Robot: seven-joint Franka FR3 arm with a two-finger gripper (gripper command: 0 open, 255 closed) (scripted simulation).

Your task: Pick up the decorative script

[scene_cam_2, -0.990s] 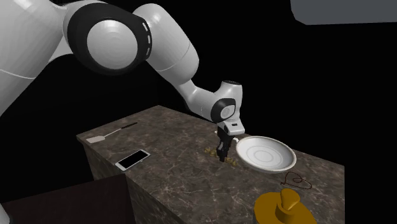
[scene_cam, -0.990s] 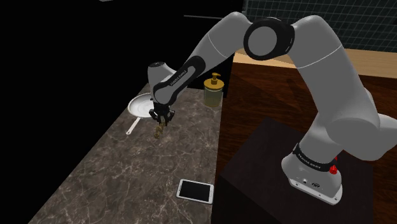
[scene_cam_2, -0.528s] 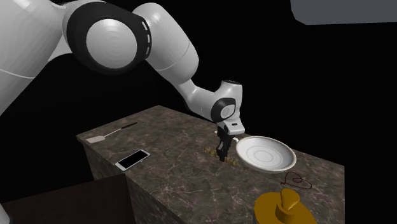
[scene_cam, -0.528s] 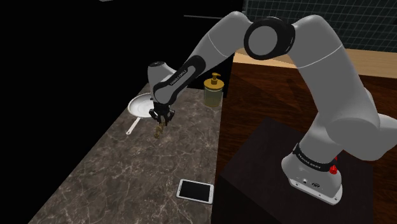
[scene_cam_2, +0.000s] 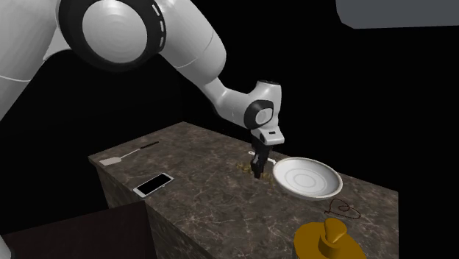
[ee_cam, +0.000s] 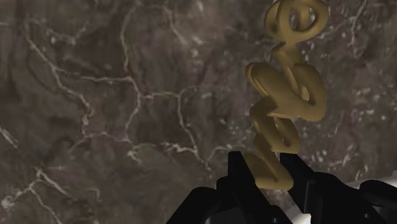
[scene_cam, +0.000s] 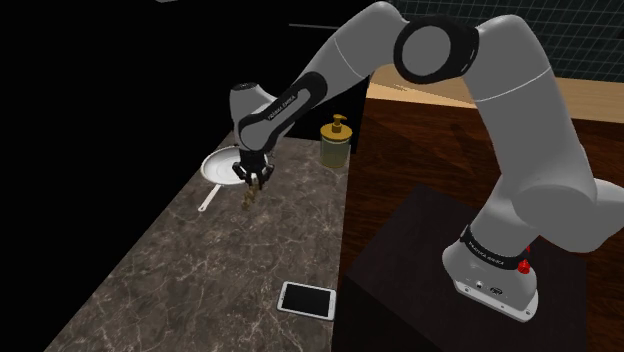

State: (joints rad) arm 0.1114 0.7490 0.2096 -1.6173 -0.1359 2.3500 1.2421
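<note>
The gripper clasps one golden script ornament over the marble counter. One white frying pan, one phone and one golden dispenser rest there.

Dark veined marble counter, black area behind.

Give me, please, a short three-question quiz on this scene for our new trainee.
1. True or false: the gripper is shut on the gold script.
2. Which lies nearest the gripper: A the white frying pan, B the phone, C the spatula?
3. What colour is the pump bottle?
Key: 1 true; 2 A; 3 gold.
</note>
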